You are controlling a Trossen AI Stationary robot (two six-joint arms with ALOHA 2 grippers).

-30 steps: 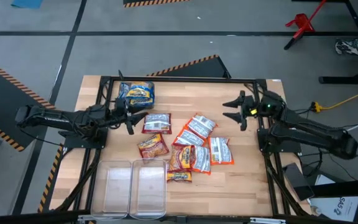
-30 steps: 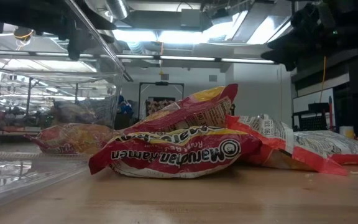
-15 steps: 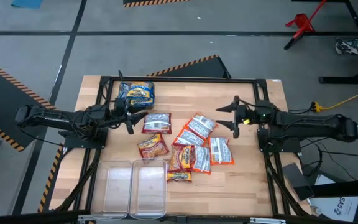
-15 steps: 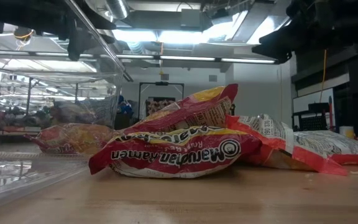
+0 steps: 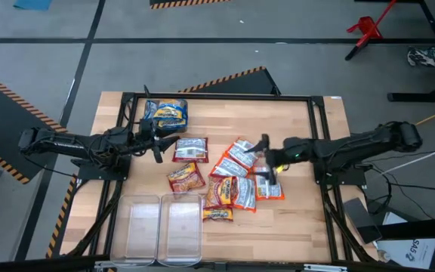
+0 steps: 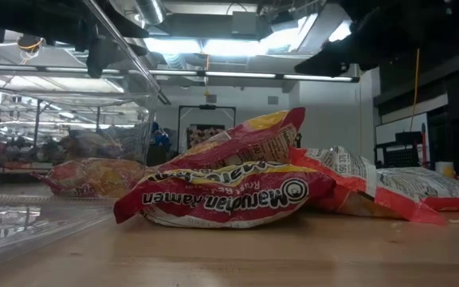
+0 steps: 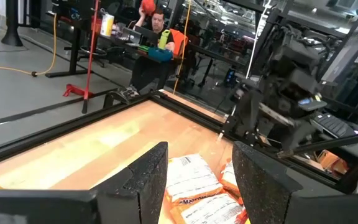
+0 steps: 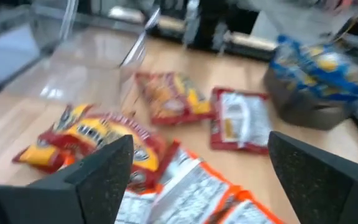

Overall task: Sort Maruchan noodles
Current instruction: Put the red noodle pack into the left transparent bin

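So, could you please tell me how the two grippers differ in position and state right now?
The right gripper hangs over the pile of red-and-orange noodle packets with its fingers spread wide; the left gripper waits at the pile's edge, beside the blue packets, fingers only partly apart. The right arm reaches far inward; the left stays nearer its side. Both hold nothing.

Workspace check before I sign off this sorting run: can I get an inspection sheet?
Surface: wooden table, black frame around it.
Job's things: red and orange noodle packets heaped mid-table; blue packets at the far left corner.
Clutter: two clear bins at the near edge, nothing seen inside.
Grippers: right gripper above the heap, jaws wide; left gripper beside the blue packets, jaws apart, holding nothing.
Cables: yellow cable on the floor at right.
Surroundings: red stand; person at a desk.
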